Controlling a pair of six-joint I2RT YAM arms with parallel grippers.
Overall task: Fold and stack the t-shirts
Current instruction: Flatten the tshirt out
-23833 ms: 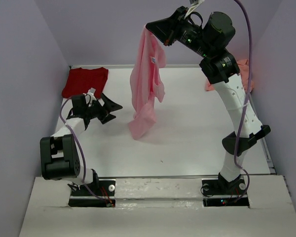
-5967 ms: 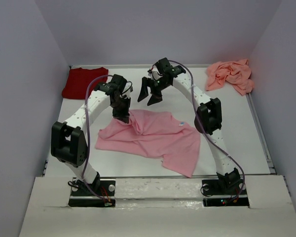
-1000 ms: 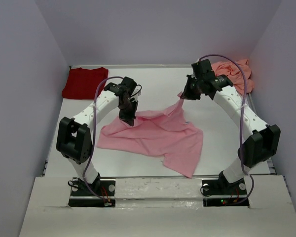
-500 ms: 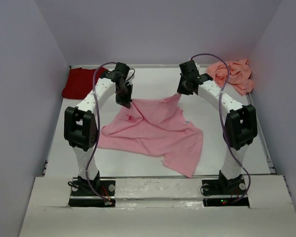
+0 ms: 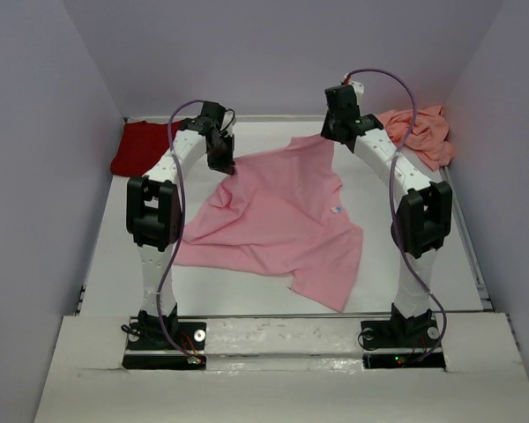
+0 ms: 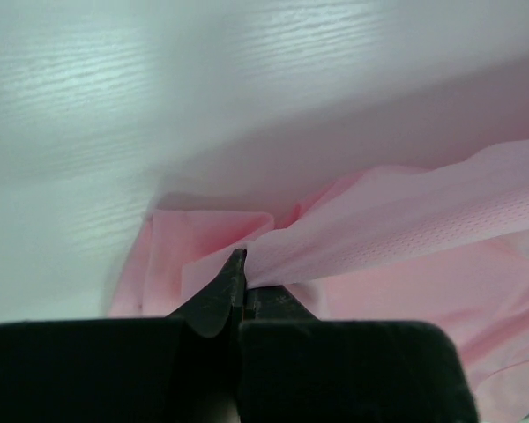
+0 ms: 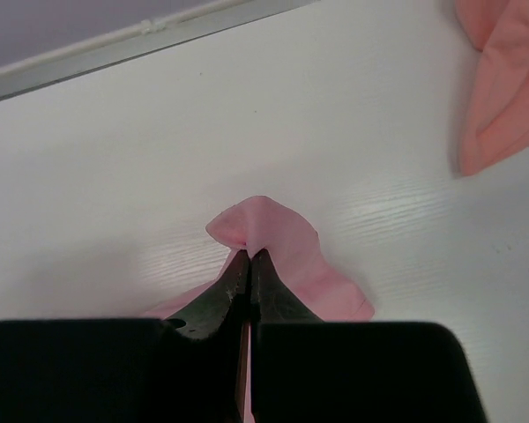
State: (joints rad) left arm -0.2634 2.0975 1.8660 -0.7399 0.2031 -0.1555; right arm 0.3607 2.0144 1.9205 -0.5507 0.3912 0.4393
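Three soft, light, floppy shirts: the dark red shirt [image 5: 152,146] lies flat far left, the left claw [image 5: 226,166] is clamped on one far corner of the light pink shirt [image 5: 278,211] spread across the table [image 5: 406,264], the right claw [image 5: 327,138] on the other, corners being the sensible hold, and the salmon shirt [image 5: 414,132] sits crumpled far right.

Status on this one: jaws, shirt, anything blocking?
Both jaws shut on light pink tee, far edge raised. Dark red tee, salmon tee at far corners. Nothing blocking.
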